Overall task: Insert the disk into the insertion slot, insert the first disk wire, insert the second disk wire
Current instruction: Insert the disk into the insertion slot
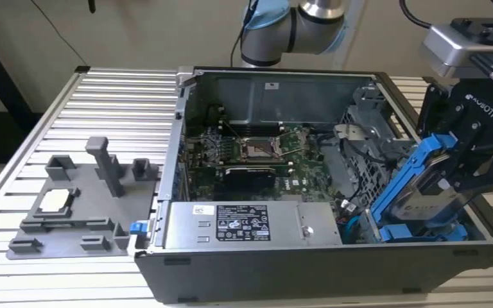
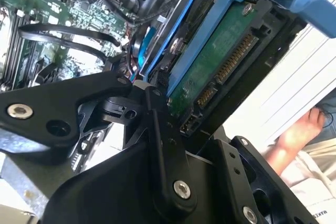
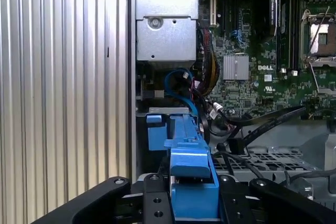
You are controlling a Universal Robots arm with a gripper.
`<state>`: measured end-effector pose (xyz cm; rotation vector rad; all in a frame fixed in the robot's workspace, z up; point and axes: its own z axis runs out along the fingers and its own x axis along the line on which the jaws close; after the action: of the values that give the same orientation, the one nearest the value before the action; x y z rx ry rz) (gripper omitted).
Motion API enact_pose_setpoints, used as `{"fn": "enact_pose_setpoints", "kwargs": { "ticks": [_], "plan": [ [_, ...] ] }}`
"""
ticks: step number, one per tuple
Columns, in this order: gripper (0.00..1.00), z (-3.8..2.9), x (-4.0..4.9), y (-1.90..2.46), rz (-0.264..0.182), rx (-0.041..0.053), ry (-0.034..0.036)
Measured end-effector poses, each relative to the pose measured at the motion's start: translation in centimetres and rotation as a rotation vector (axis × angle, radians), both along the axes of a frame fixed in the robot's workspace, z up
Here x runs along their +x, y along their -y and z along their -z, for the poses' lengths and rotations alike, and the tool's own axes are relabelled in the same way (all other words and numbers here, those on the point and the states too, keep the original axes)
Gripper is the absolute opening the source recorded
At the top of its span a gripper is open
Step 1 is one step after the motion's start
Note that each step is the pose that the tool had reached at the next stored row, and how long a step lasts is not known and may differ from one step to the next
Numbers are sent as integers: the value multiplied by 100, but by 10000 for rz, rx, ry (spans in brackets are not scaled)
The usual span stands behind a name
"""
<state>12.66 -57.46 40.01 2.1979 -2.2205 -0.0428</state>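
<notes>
In the exterior view my gripper is shut on the disk, a silver-grey drive in a bright blue carrier. The disk hangs tilted, with its lower end in the drive bay at the case's corner on the exterior view's right. In the second wrist view the disk's green board and connectors face me between the black fingers. The first wrist view looks along the blue carrier clamped in my gripper. A blue wire loops beside the bay.
The open computer case holds a motherboard and a power supply. A second blue-fronted drive sits in the bay. A grey fixture plate lies on the ribbed table. A person's hand is beyond the case.
</notes>
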Motion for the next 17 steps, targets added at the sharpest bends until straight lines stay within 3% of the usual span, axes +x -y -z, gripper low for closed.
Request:
{"fn": "enact_pose_setpoints", "kwargs": {
  "ticks": [12, 17],
  "plan": [
    [33, 216, 0, 0, -8, 2, 0],
    [33, 228, 0, 0, -7, -2, 0]
  ]
}}
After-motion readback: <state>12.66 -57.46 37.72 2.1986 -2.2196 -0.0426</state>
